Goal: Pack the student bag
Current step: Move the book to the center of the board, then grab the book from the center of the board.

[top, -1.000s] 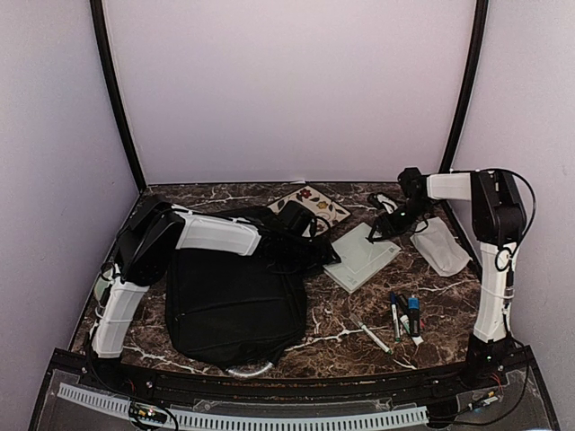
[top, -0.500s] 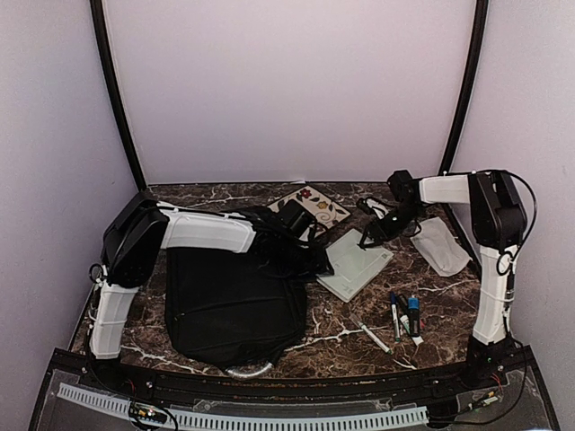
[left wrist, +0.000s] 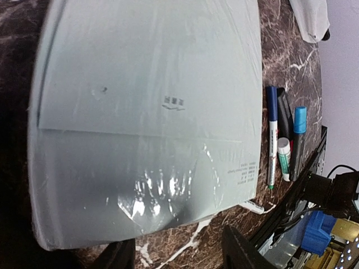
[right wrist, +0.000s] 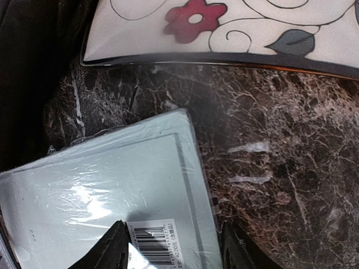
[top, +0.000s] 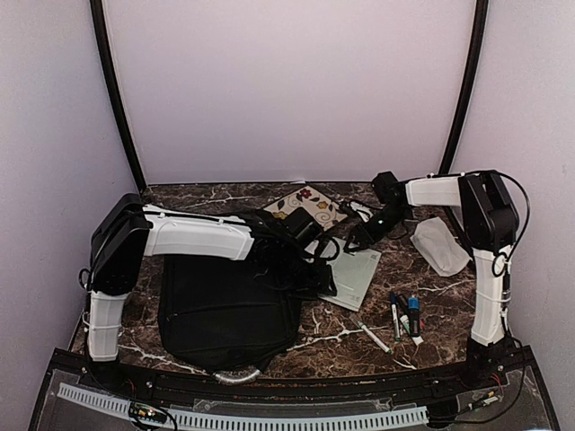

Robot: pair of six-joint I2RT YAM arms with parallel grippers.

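On the dark marble table, the student bag takes up the left half, lying flat with its grey-white curved handle at the near edge and the black left gripper over its far right corner. Over its far end the left arm reaches across to the right, and the right arm stretches leftward from its base to meet it near the middle of the table. Between the two lies a pale green notebook sealed in glossy plastic wrap, its left edge near the bag's right side and its far corner under the right gripper. That gripper's fingers stand partly apart with the notebook's barcode corner between them; whether they pinch it or only straddle it I cannot tell. The left gripper is spread about as far, and its wrist view shows bare marble in the gap and the notebook's wrapped edge just ahead of the fingertips, so nothing sits in its grasp. Just beyond the notebook, toward the back wall, a flower-patterned book lies flat with a red blossom on its white cover. A white pouch rests near the right arm, apart from the notebook. Nearer the front, a small cluster of markers lies side by side, and a thin white pen lies alone just to their left.
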